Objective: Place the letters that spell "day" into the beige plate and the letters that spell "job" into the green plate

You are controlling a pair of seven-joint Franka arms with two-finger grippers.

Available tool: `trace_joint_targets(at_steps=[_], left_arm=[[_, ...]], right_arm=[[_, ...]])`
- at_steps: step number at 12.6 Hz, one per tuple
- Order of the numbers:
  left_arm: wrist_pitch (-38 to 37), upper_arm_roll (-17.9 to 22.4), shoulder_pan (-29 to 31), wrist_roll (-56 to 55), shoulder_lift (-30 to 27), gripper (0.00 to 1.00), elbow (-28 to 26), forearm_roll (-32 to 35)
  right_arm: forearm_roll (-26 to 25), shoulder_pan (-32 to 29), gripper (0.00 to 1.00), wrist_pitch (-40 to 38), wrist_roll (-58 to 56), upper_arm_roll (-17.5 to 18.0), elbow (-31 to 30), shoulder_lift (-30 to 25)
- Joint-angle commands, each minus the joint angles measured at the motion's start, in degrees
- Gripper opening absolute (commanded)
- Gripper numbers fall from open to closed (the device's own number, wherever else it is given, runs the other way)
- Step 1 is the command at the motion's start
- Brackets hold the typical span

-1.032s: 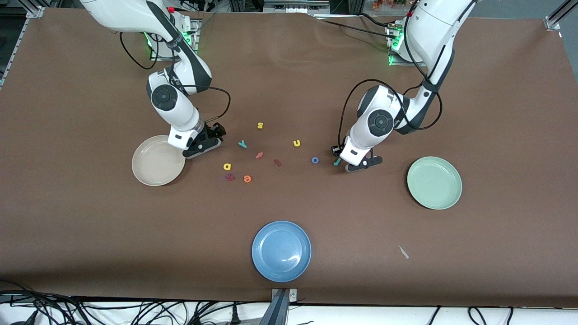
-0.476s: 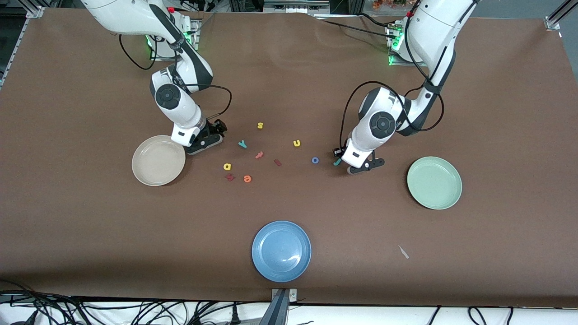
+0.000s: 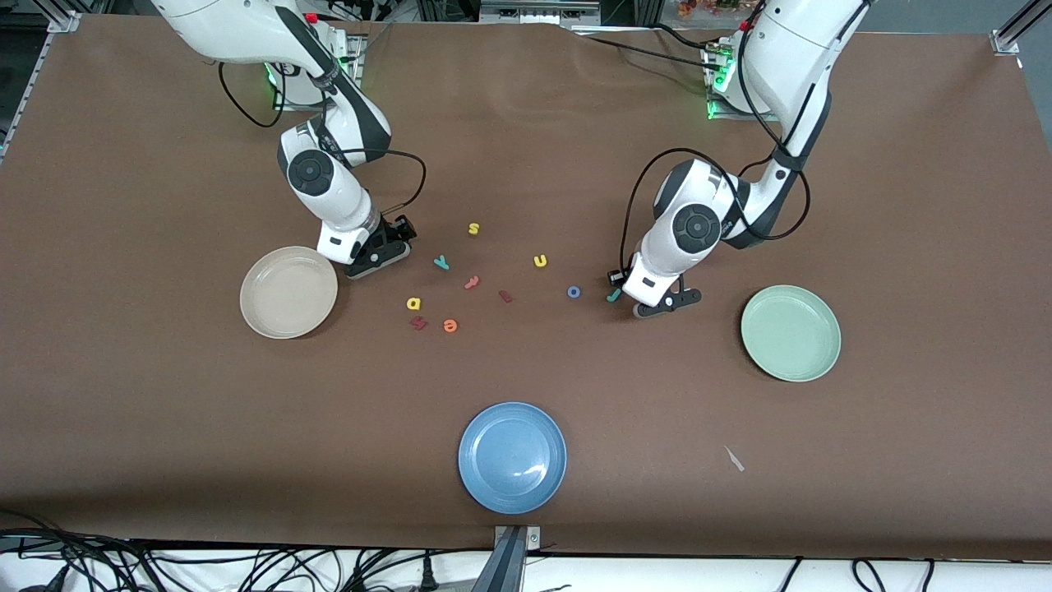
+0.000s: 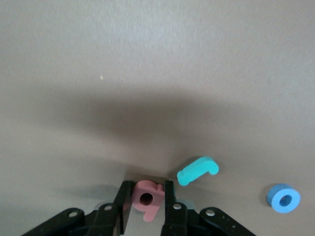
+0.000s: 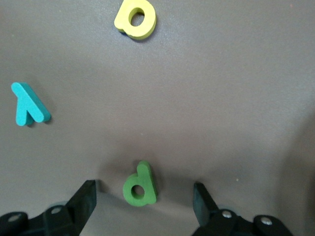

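In the left wrist view my left gripper (image 4: 146, 186) is shut on the pinkish-red b (image 4: 150, 210), low at the table. The teal j (image 4: 197, 170) and blue o (image 4: 283, 198) lie close beside it. In the front view this gripper (image 3: 662, 302) hides the b, next to the j (image 3: 613, 294) and o (image 3: 574, 291). My right gripper (image 5: 143, 190) stands open astride the green d (image 5: 145, 173). The yellow a (image 5: 135, 18) and teal y (image 5: 29, 104) lie nearby. The right gripper (image 3: 378, 253) is beside the beige plate (image 3: 251, 308). The green plate (image 3: 826, 358) holds nothing.
A blue plate (image 3: 472, 485) sits near the table's front edge. Loose letters lie mid-table: a yellow s (image 3: 473, 228), a yellow u (image 3: 540, 261), an orange e (image 3: 449, 326) and dark red letters (image 3: 419, 322). A small scrap (image 3: 734, 459) lies nearer the front camera than the green plate.
My left gripper has closed on the pinkish-red b. My right gripper has moved off the beige plate's rim, away from the front camera, and now stands around the green d.
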Motion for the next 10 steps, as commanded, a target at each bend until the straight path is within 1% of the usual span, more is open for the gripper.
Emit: trace_joint_targets(at_steps=[1, 2, 4, 5, 6, 7, 8, 10], left_arm=[[-9.22, 1.24, 2.54, 1.79, -3.12, 0.16, 4.49, 3.78], [-16.41, 1.16, 5.34, 3.98, -4.7, 0.16, 7.2, 4.93], [-31.09, 1.16, 10.79, 13.35, -5.25, 0.16, 13.27, 5.03], [-34.64, 1.24, 14.13, 18.02, -5.25, 0.16, 14.77, 5.03], [-34.76, 1.33, 17.21, 22.5, -5.16, 0.17, 14.79, 5.29], [-34.33, 1.33, 20.28, 26.29, -4.72, 0.18, 14.88, 7.12], [-33.11, 1.16, 23.36, 29.11, -4.02, 0.19, 14.88, 10.36], [-28.21, 1.24, 25.84, 32.73, -0.87, 0.21, 14.88, 12.15]], right_arm=[[-0.74, -0.35, 0.61, 1.68, 0.55, 0.48, -0.84, 0.39], [-0.74, -0.35, 0.53, 1.68, 0.55, 0.48, -0.84, 0.39], [-0.74, -0.35, 0.38, 1.6, 0.46, 0.57, -0.76, 0.39], [-0.74, -0.35, 0.3, 1.6, 0.46, 0.48, -0.76, 0.31], [-0.74, -0.35, 0.24, 1.51, 0.37, 0.48, -0.76, 0.13], [-0.74, -0.35, 0.2, 1.33, 0.11, 0.48, -0.76, -0.22], [-0.65, -0.35, 0.13, 1.07, -0.41, 0.48, -0.76, -0.57], [-0.74, -0.52, 0.12, -0.76, -0.68, 0.48, -0.58, -2.84]])
